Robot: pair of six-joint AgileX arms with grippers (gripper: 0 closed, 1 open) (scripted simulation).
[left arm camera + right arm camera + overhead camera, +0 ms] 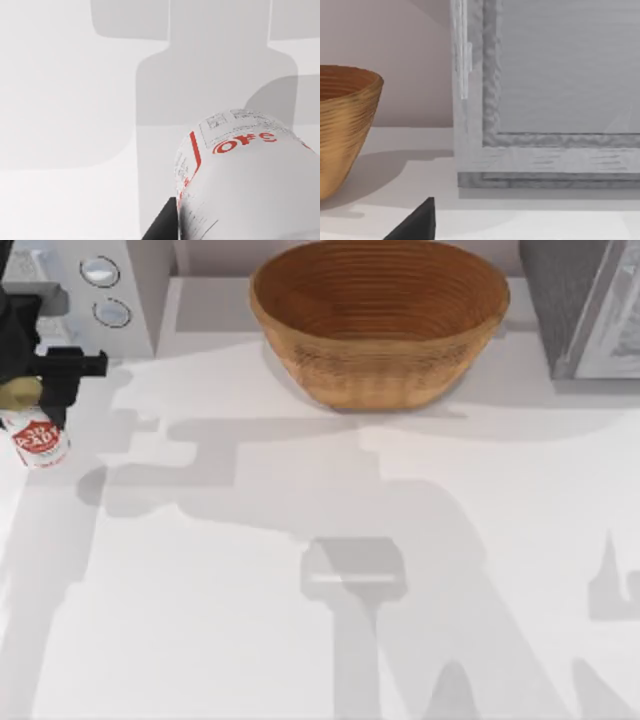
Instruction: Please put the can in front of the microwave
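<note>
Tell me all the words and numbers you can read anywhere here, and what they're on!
Can, red label, top view: white letters, too blurred to read.
Can, left wrist view: red letters, perhaps "ore", uncertain; the small grey print beside them is too small to read.
Microwave dials: no readable markings.
Wicker bowl and grey appliance: no text.

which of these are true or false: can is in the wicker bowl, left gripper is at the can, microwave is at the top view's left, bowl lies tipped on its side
1. The can is inside the wicker bowl. False: it is at the table's left edge, in front of the microwave, far from the bowl.
2. The left gripper is at the can. True: it closes on the can's top end.
3. The microwave is at the top view's left. True: its two dials show at the far left corner.
4. The bowl lies tipped on its side. False: it stands upright, opening upward, between the microwave and the darker grey appliance.
</note>
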